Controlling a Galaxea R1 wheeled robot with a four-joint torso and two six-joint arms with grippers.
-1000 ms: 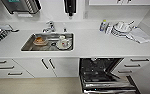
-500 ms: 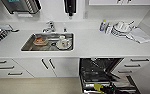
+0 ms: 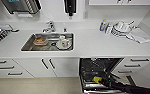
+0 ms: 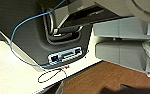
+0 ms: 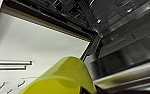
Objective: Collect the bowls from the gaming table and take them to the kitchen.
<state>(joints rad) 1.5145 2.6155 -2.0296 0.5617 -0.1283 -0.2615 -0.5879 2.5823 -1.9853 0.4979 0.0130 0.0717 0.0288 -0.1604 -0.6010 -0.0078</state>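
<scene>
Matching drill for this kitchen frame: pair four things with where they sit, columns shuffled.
Things:
1. orange bowl
2. soap dispenser
3. folded cloth
4. yellow object

Places:
A. on the wall above the tap
B. in the sink
C. by the open dishwasher
D. on the worktop, far right

Pairs: 1-B, 2-A, 3-D, 4-C

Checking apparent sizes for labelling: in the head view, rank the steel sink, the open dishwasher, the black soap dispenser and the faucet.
1. Open dishwasher
2. Steel sink, close behind it
3. Black soap dispenser, partly cut off
4. Faucet
</scene>
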